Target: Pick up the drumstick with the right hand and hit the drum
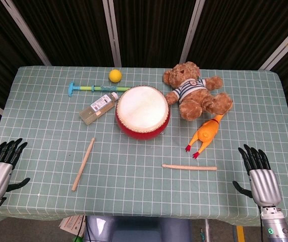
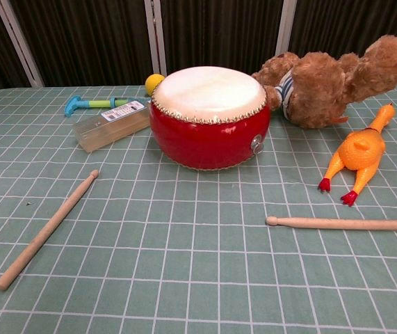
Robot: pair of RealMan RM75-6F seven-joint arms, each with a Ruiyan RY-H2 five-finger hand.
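The right drumstick [image 1: 189, 167] lies flat on the table [image 1: 133, 191], just inboard of and slightly ahead of the right hand [image 1: 257, 174], well apart from it. That hand hovers at the table's near edge, fingers spread, holding nothing. The drum [image 1: 142, 112] sits further ahead, past the stick.

The left hand [image 1: 0, 166] is likewise spread and empty.
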